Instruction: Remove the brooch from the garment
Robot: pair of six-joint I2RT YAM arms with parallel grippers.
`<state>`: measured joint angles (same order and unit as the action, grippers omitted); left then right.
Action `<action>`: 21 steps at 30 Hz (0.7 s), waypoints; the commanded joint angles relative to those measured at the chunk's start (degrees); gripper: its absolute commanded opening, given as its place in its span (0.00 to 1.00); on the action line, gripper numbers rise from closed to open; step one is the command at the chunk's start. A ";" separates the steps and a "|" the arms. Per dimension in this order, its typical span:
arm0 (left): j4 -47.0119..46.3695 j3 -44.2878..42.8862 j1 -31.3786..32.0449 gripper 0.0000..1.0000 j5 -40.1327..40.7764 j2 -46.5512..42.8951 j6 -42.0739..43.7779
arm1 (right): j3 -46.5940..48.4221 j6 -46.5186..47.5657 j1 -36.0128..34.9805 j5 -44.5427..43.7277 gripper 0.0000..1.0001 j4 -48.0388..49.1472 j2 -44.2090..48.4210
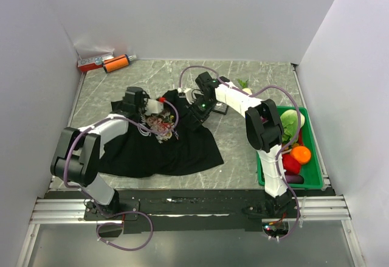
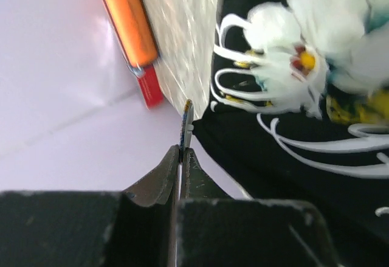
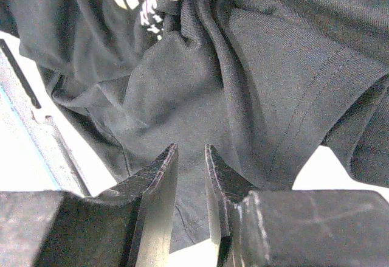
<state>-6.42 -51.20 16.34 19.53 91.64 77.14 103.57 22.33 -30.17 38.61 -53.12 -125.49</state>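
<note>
The garment, a black T-shirt (image 1: 176, 148), lies crumpled on the marble table, its rose print (image 1: 161, 124) bunched up near the left arm. My left gripper (image 1: 155, 104) hovers over the shirt's top left edge. In the left wrist view it (image 2: 182, 149) is shut on a thin piece seen edge-on with a yellowish tip, the brooch (image 2: 188, 118), held just left of the shirt (image 2: 292, 163). My right gripper (image 1: 196, 110) is over the shirt's upper right part. In the right wrist view it (image 3: 190, 149) stands open by a narrow gap just above plain black fabric (image 3: 200, 78).
An orange tube (image 1: 115, 64) and a red item (image 1: 91, 65) lie at the back left corner, and both show in the left wrist view (image 2: 129, 27). A green tray (image 1: 312, 179) with toy fruit stands at the right edge. Walls close in three sides.
</note>
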 commanded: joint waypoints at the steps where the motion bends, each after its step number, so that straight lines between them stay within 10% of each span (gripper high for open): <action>1: 11.21 -8.63 -4.64 0.01 1.40 -1.12 -2.68 | 0.23 0.26 0.47 0.50 0.32 0.92 3.32; 8: 62.02 -43.35 -11.15 0.01 -17.41 14.08 -22.99 | 1.37 -0.18 0.55 1.03 0.32 0.39 2.62; 16: 62.67 -41.09 -11.50 0.01 -18.57 13.66 -26.77 | 7.86 -1.49 1.26 12.34 0.35 3.19 2.53; 21: 60.56 -40.12 -12.21 0.01 -19.09 12.17 -37.14 | -1.50 -17.11 0.03 19.67 0.50 35.83 8.31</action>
<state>53.69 -91.53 4.62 2.61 105.82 49.45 107.00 16.86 -29.58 50.74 -42.70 -124.40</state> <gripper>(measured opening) 0.049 0.444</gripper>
